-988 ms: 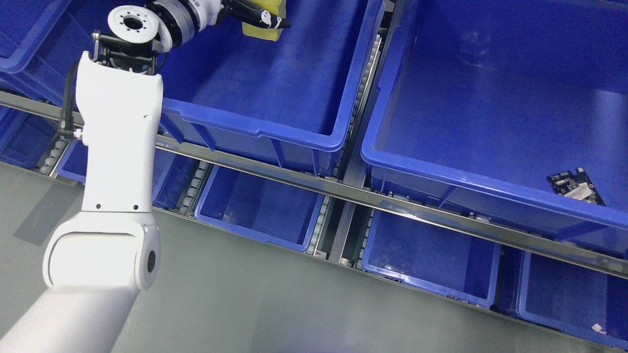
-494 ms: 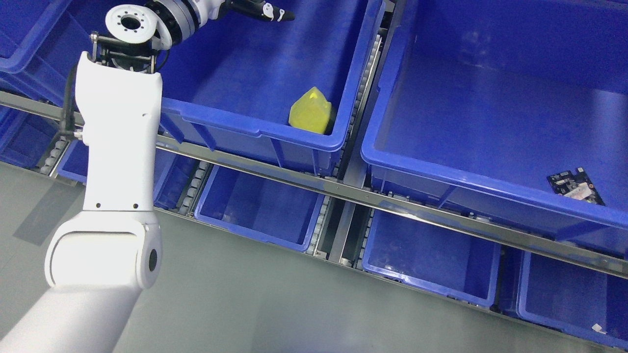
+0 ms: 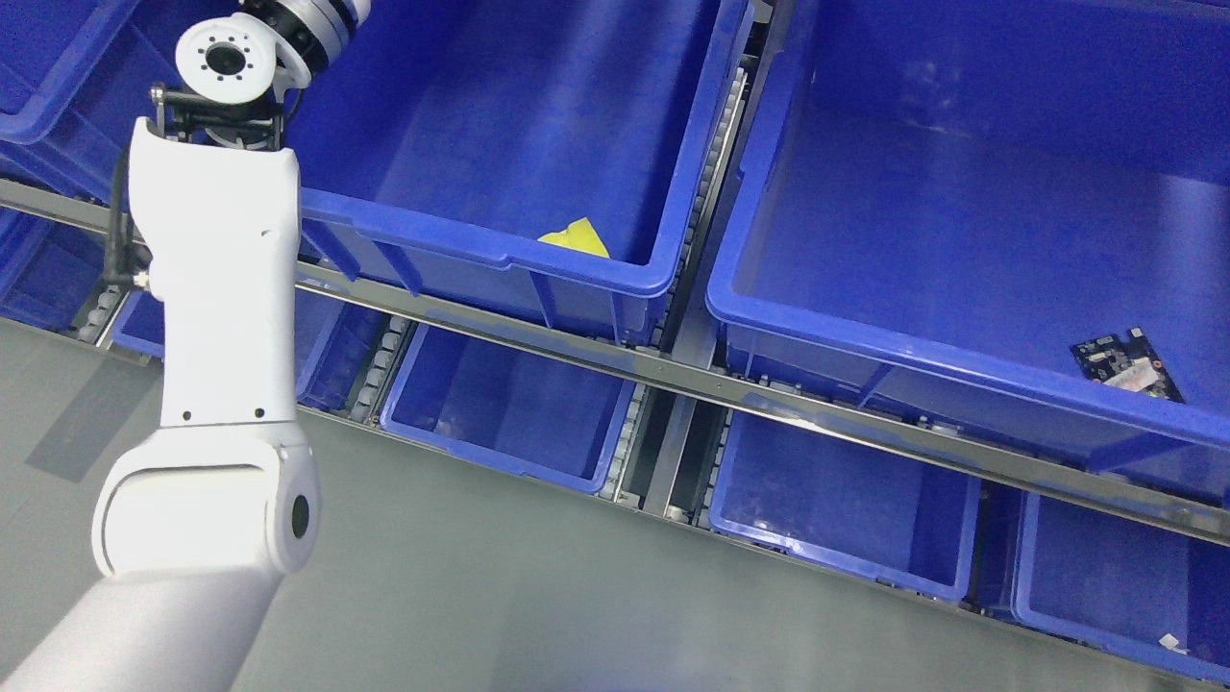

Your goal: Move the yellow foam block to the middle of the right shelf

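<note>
since the prior frame, yellow foam block settled low behind blue bin front wall, centre frame; left hand left view, state indeterminable.

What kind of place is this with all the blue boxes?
Probably a warehouse or factory storeroom. Big blue plastic bins sit in rows on a metal rack with roller tracks, another row underneath, above a plain grey floor. One bin holds a circuit board.
</note>
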Available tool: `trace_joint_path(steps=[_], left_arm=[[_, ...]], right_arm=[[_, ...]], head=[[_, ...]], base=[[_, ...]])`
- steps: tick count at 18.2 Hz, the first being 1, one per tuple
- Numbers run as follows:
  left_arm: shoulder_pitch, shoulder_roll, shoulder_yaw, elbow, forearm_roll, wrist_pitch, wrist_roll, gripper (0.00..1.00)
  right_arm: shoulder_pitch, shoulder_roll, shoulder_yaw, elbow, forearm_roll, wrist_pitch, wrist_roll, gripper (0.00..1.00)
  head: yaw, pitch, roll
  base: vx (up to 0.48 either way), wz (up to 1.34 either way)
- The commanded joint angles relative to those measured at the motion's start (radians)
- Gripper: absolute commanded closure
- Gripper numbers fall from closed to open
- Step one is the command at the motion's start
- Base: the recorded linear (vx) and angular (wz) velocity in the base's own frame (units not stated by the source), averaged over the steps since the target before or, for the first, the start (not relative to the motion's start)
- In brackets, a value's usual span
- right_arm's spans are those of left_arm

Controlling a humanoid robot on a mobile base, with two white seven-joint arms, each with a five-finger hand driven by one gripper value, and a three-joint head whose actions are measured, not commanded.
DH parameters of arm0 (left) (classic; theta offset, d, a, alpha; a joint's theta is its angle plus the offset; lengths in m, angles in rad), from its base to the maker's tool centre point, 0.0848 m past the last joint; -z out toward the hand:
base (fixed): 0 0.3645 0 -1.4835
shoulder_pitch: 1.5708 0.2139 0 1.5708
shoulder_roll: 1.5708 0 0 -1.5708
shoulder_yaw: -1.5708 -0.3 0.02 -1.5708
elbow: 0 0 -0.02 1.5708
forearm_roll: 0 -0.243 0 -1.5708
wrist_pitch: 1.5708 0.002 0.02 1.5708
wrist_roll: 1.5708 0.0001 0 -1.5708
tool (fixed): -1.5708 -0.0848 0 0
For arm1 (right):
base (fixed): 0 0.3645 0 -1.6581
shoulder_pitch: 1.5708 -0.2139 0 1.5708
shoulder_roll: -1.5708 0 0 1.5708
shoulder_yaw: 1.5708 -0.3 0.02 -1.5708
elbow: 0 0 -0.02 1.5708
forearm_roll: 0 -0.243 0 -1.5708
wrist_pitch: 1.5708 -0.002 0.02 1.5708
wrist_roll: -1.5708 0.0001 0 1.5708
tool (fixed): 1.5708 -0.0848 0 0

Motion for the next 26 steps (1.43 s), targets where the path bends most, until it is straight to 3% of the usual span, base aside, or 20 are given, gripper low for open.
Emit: trace_joint_path(steps=[1,6,10,12,16,26], left_arm=[[0.101,0.015,0.086,-0.066,0.005,-0.041,0.145,0.00],[0.198,0.015,0.145,-0.218,0.136,-0.055,0.148,0.00],[0.250,0.015,0.144,-0.260,0.153,-0.268,0.150,0.00],[0.273,0.015,0.142,-0.289,0.153,-0.305,0.150,0.00],[0.343,0.015,0.142,-0.395,0.245,-0.287,0.188,0.00],[0.495,0.015,0.170,-0.588,0.293,-0.222,0.283,0.00]], right_arm=[[0.002,-0.017,0.000,-0.017,0.003,-0.001,0.000,0.00],[0.002,-0.017,0.000,-0.017,0.003,-0.001,0.000,0.00],[0.002,-0.017,0.000,-0.017,0.003,-0.001,0.000,0.00],[0.002,-0.017,0.000,-0.017,0.003,-0.001,0.000,0.00],[0.002,-0.017,0.000,-0.017,0.005,-0.001,0.000,0.00],[0.002,-0.017,0.000,-0.017,0.003,-0.001,0.000,0.00]], head=[[0.0000,0.000,0.000],[0.0000,0.000,0.000],[0.0000,0.000,0.000],[0.0000,0.000,0.000],[0.0000,0.000,0.000],[0.0000,0.000,0.000]], base=[[0.000,0.00],[0.000,0.00],[0.000,0.00],[0.000,0.00],[0.000,0.00],[0.000,0.00]])
